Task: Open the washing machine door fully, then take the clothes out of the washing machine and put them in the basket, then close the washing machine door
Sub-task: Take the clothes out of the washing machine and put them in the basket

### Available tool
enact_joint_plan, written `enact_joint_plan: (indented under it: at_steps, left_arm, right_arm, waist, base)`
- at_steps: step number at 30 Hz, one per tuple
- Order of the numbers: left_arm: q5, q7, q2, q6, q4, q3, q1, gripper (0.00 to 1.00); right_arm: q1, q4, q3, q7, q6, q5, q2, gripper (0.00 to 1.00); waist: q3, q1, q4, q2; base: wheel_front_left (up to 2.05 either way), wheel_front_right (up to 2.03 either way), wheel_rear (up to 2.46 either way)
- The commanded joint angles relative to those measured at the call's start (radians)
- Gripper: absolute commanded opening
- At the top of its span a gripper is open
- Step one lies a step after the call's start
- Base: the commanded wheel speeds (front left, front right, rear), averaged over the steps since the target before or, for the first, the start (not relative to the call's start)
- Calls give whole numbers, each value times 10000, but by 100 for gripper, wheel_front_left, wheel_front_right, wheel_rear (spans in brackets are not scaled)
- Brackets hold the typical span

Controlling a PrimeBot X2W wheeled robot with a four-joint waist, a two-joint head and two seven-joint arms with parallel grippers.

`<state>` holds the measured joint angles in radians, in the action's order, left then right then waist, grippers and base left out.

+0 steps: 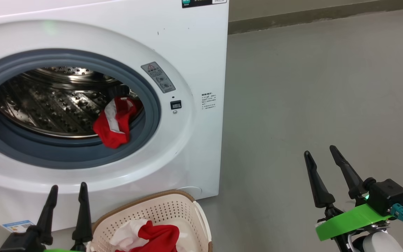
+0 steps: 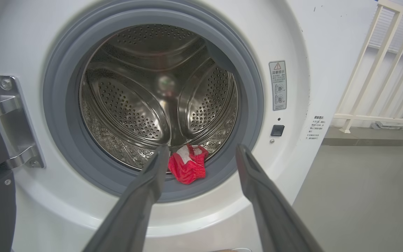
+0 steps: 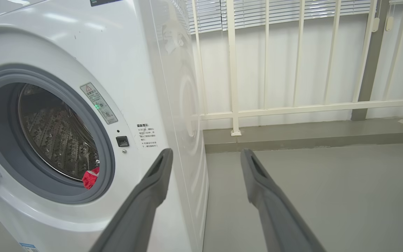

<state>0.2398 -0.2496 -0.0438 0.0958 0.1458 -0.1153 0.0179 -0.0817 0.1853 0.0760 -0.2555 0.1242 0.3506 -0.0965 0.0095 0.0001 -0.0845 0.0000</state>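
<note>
Left gripper gapes toward clothes draped over grey rubber ring.

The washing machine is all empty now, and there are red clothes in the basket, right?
Not quite. The washing machine is not empty: one red and white garment lies at the front edge of the drum, as the left wrist view shows. The basket does hold red clothes.

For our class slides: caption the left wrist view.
Open left hand faces a white front-loading washing machine, a red-and-white garment at the front edge of its perforated steel drum.
</note>
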Motion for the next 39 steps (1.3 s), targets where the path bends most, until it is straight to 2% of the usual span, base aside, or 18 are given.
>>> enact_joint_plan:
  at_steps: [1, 9, 19, 26, 39]
  left_arm:
    - [-67, -122, -66, -37, -214, -235, 213, 100]
    - [-10, -122, -65, -85, 158, -94, 537, 100]
    - [35, -122, -67, 40, 941, -333, 1800, 100]
    - [-46, -122, -125, 131, 1693, -530, 3334, 100]
    - [-382, -122, -792, 263, 3643, -720, 6674, 100]
  right_arm:
    - [-94, -296, 195, -63, 65, -87, -138, 100]
    - [8, -292, 278, -63, 65, -97, -195, 100]
    - [-301, -407, 268, -63, 65, -153, -235, 100]
    - [-684, -505, 264, -63, 65, -207, -264, 100]
    - [-1594, -784, 423, -63, 65, -361, -96, 100]
  waist:
    - [-1, -1, 12, 0]
    - [148, -1, 133, 0]
    - [1065, -1, 201, 0]
    - [1954, -1, 196, 0]
    - [3708, -1, 6, 0]
  base:
    - [0, 0, 0]
    - [0, 0, 0]
    - [0, 0, 0]
    - [0, 0, 0]
    - [0, 0, 0]
